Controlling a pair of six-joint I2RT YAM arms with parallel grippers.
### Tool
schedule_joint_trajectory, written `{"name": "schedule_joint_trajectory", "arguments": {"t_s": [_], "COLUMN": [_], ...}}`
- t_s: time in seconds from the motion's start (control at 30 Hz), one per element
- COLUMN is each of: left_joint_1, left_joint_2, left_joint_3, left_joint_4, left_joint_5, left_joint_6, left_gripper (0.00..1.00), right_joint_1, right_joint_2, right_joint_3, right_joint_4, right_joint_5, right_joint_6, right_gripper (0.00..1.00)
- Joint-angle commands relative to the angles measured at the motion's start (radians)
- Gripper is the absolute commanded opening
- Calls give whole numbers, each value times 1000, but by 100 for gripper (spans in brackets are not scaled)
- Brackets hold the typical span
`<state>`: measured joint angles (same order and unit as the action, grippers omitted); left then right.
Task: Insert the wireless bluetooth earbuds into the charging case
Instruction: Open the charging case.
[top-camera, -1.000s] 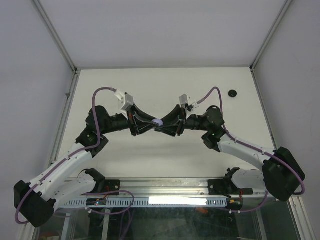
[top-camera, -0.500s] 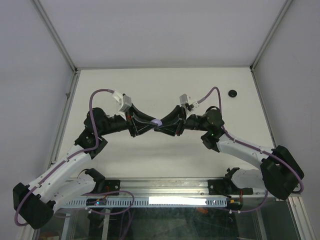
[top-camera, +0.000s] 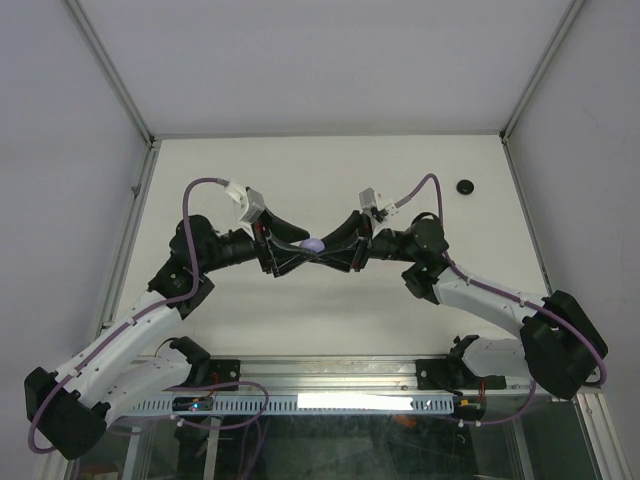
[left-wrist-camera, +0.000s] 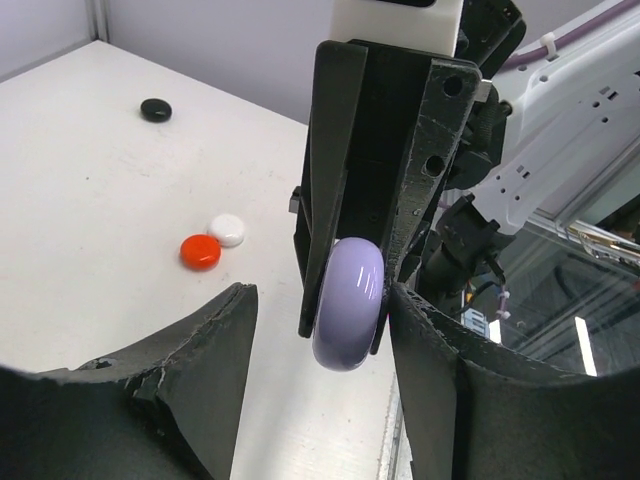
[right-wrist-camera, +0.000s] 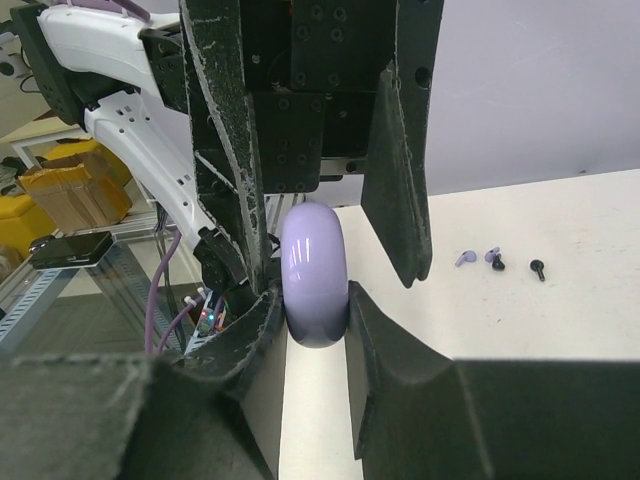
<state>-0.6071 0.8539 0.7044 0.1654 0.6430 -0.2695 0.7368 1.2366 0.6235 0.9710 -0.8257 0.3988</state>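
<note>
- Step in hand: looks like a mid-air regrip or two-handed hold, ahead of getting the lid open.
- Right gripper (right-wrist-camera: 313, 300) clamped on the lavender case (right-wrist-camera: 313, 270), held edge-on well above the table (left-wrist-camera: 100, 200).
- Left gripper (left-wrist-camera: 320, 295) parted, 1 finger either side of the case; clear gap on 1 side, contact on the other not possible to tell.
- No seam or open lid visible on the case (judged shut).
- Next move, by judgement: close the left fingers on the free half without knocking the case out of the right's narrow pinch, then part the 2 halves.
- Top view only: both arms meeting over mid-table, just a sliver of lavender between the fingertips.
- Left wrist view only: red disc (left-wrist-camera: 200, 251) and white disc (left-wrist-camera: 227, 229) lying just beside each other, black disc (left-wrist-camera: 155, 109) well apart from them.
- Right wrist view only: 4 tiny stemmed bits (right-wrist-camera: 492, 258) on the table, probably the earbuds to load; none in either gripper.
</note>
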Motion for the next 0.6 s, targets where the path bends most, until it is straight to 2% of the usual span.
{"name": "schedule_joint_trajectory", "arguments": {"t_s": [0.0,0.23,0.57], "left_joint_1": [4,5,6], "left_joint_2": [6,12,15], "left_joint_3": [48,79,90], "left_joint_4": [-32,-57,-81], "left_joint_5": [-62,-131,-188], "left_joint_6": [38,-9,-32], "left_gripper": [55,55,62], "right_joint_1": [3,3,3], "right_joint_2": [-23,-37,-56], "right_joint_3": [0,-19,-33], "right_joint_4": [42,16,-9], "right_joint_5": [-15,-32,-35], "right_joint_6": [-17,-67,-100], "right_gripper": [0,0,0]}}
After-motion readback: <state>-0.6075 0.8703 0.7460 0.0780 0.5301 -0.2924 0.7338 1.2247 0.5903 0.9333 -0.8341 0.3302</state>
